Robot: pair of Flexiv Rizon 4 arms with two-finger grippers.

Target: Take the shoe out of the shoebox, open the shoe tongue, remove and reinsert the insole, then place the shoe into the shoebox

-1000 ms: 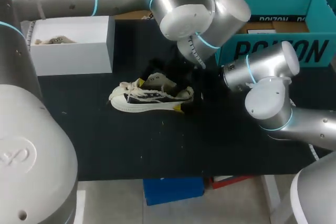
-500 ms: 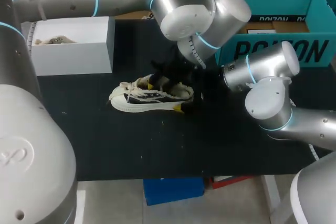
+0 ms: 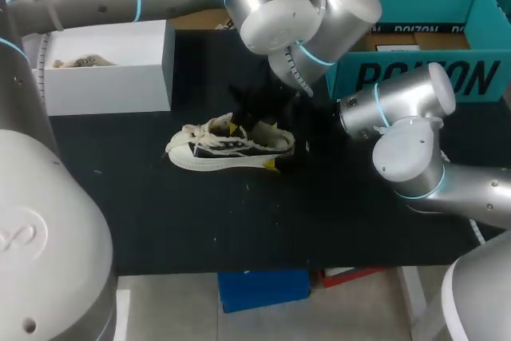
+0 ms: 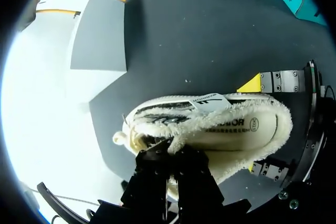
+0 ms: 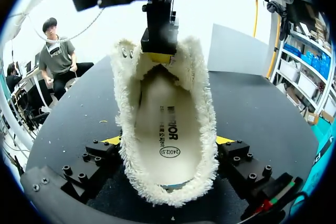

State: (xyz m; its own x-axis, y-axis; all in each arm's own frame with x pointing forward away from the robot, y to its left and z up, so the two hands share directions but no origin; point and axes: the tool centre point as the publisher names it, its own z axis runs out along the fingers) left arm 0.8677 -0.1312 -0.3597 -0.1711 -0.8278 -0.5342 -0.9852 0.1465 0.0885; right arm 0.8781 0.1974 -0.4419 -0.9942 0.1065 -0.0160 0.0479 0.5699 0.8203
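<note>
The shoe [image 3: 227, 148] lies on its sole near the middle of the black counter [image 3: 239, 221], out of both boxes, toe toward the left edge and heel toward the right. The left claw [image 4: 168, 157] comes down from above with its fingers pinched together on the fleecy tongue [image 4: 160, 139] at the front of the shoe's opening. The right claw [image 5: 168, 142] grips the heel, one yellow tip pressed against each side. Between them the opening gapes, showing the pale insole [image 5: 168, 124] lying flat inside. A white box [image 3: 112, 69] sits at the far left corner, and an open teal box [image 3: 415, 73] at the far right corner.
</note>
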